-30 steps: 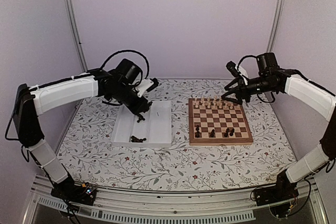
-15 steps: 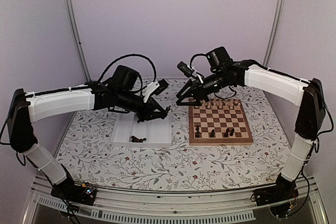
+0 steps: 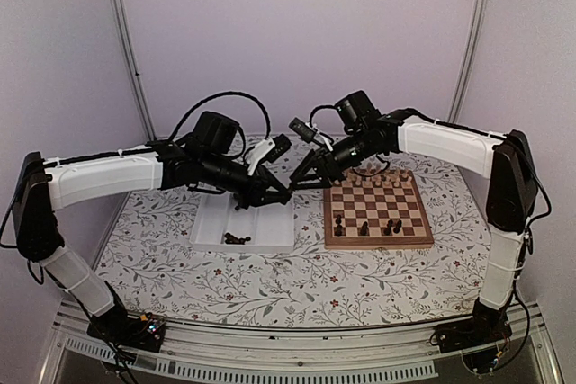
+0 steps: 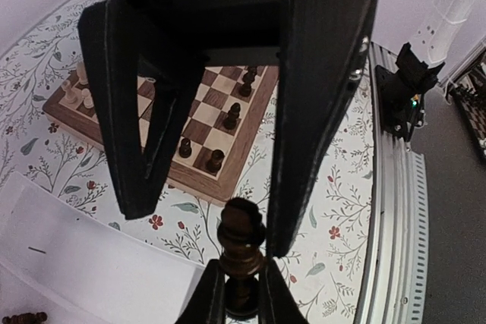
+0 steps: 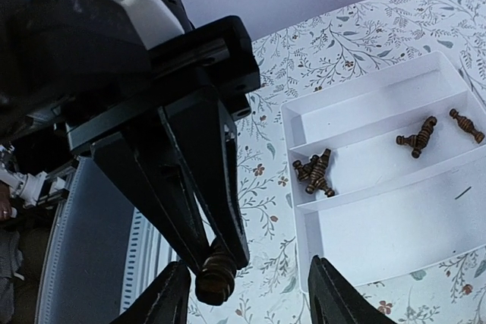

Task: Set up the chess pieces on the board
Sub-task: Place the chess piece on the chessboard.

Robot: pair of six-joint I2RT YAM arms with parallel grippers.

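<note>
My left gripper [image 3: 277,193] is shut on a dark chess piece [image 4: 241,244] and holds it in the air between the tray and the board [image 3: 378,242]. In the left wrist view my own fingers [image 4: 209,297] clamp its stem. My right gripper [image 3: 301,179] is open, with one finger on each side of that piece [image 5: 216,275] and no grip on it. In the right wrist view the gap of the right gripper [image 5: 250,297] is wide. Several dark pieces [image 3: 364,226] stand on the board's near rows.
The white tray [image 3: 270,213] left of the board holds several dark pieces lying down [image 3: 237,238], which also show in the right wrist view [image 5: 314,172]. Pale pieces [image 3: 369,177] stand on the board's far rows. The floral tablecloth [image 3: 270,285] lies in front.
My right arm has swung left from the board's far right corner to the left gripper. My left gripper has moved right from above the tray, carrying the dark piece.
</note>
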